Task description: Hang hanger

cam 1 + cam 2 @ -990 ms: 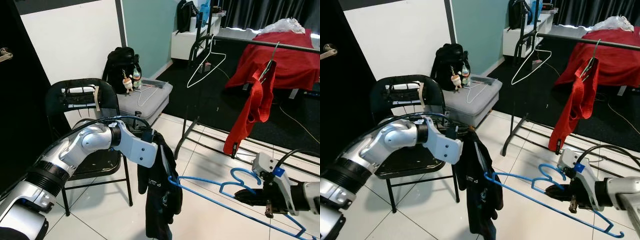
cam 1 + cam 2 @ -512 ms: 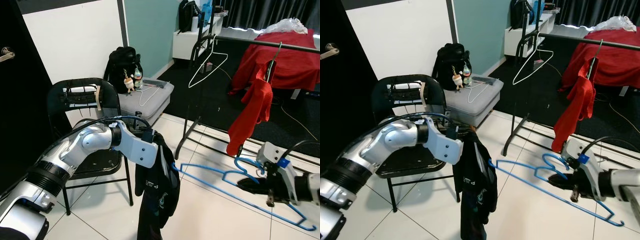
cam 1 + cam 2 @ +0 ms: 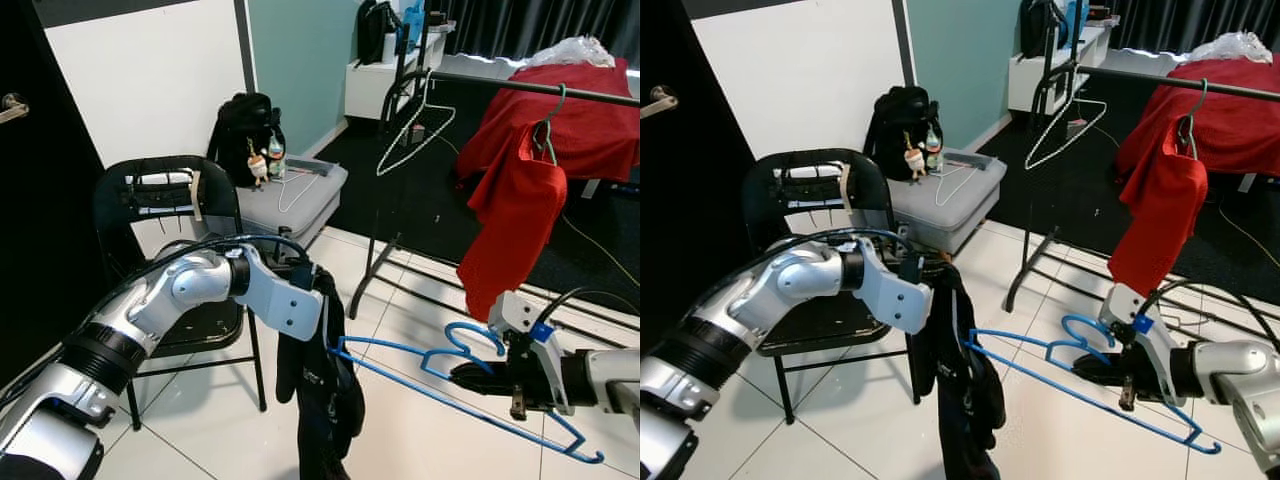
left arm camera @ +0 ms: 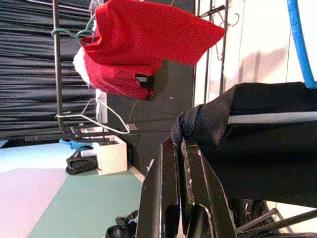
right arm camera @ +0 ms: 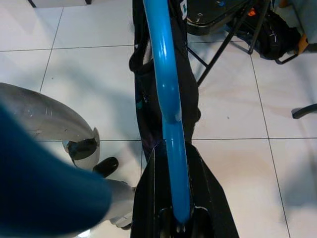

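My left gripper [image 3: 318,287] is shut on the top edge of a black garment [image 3: 326,395], which hangs in front of the chair. In the left wrist view the black fingers [image 4: 173,193] pinch the black cloth [image 4: 257,148]. At the lower right, my right gripper [image 3: 472,376] is shut on a blue hanger [image 3: 400,372] near its hook. The hanger lies almost level, and its far tip touches the garment just below my left gripper. In the right wrist view the blue bar [image 5: 167,104] runs out between the fingers towards the garment [image 5: 185,74].
A black clothes rack [image 3: 520,86] stands behind, with a red shirt [image 3: 515,215] on a green hanger and a white wire hanger [image 3: 414,124]. A black chair [image 3: 150,200] is at left, a grey seat [image 3: 295,195] and a backpack [image 3: 243,130] behind it. A red-covered bed [image 3: 590,110] is at far right.
The hanger's far tip still meets the black garment. My right gripper has shifted a little left. The red shirt has swung round on the rail.
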{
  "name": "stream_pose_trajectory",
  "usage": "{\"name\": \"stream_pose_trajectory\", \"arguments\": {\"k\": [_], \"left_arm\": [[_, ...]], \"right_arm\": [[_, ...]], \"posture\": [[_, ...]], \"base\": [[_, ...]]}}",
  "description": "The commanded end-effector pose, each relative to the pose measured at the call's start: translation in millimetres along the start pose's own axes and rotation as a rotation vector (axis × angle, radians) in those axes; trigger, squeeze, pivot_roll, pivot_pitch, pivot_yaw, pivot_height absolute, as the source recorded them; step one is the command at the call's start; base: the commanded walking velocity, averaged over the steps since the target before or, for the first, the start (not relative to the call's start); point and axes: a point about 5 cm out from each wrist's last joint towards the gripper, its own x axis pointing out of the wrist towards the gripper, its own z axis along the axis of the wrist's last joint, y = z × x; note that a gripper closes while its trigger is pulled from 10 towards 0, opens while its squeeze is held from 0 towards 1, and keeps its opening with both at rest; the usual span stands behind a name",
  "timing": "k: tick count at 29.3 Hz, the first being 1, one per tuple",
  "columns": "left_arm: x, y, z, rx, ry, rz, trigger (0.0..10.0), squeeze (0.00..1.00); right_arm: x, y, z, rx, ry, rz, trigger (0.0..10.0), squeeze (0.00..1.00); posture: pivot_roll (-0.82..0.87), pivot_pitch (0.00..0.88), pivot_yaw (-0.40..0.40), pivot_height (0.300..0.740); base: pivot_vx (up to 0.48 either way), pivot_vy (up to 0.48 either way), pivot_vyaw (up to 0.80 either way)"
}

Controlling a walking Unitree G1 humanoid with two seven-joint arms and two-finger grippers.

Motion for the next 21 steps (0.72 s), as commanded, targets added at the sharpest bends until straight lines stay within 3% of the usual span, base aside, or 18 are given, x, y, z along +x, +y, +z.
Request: {"name": "stream_pose_trajectory", "arguments": {"k": [1,11,12,15,21], "left_arm": [[3.6,1.6,6,0.017,-0.032,-0.004,10.0,0.00],[4.7,1.4,8,0.021,-0.042,-0.016,10.0,0.00],[2.9,0.1,4,0.015,-0.020,-0.023,10.0,0.00],[2.0,-0.7,1,0.009,-0.005,-0.025,10.0,0.00],[1.6,-2.3,-5,-0.009,0.037,-0.029,10.0,0.00]], "right_arm": [[5.2,0.2,4,-0.023,-0.008,0.021,10.0,0.00],[7.0,-4.2,7,-0.035,-0.014,0.003,10.0,0.00],[-3.8,-10.6,16,-0.045,-0.054,-0.048,10.0,0.00],[-11.4,-14.6,22,-0.054,-0.084,-0.083,10.0,0.00],[-13.6,-14.1,28,-0.061,-0.113,-0.096,10.0,0.00]], "posture": [[-0.14,0.000,0.029,0.740],[-0.13,0.000,0.031,0.740],[-0.14,0.000,0.036,0.740],[-0.14,0.000,0.038,0.740],[-0.14,0.000,0.043,0.740]], "base": [[0.000,0.000,0.00],[0.000,0.000,0.00],[0.000,0.000,0.00],[0.000,0.000,0.00],[0.000,0.000,0.00]]}}
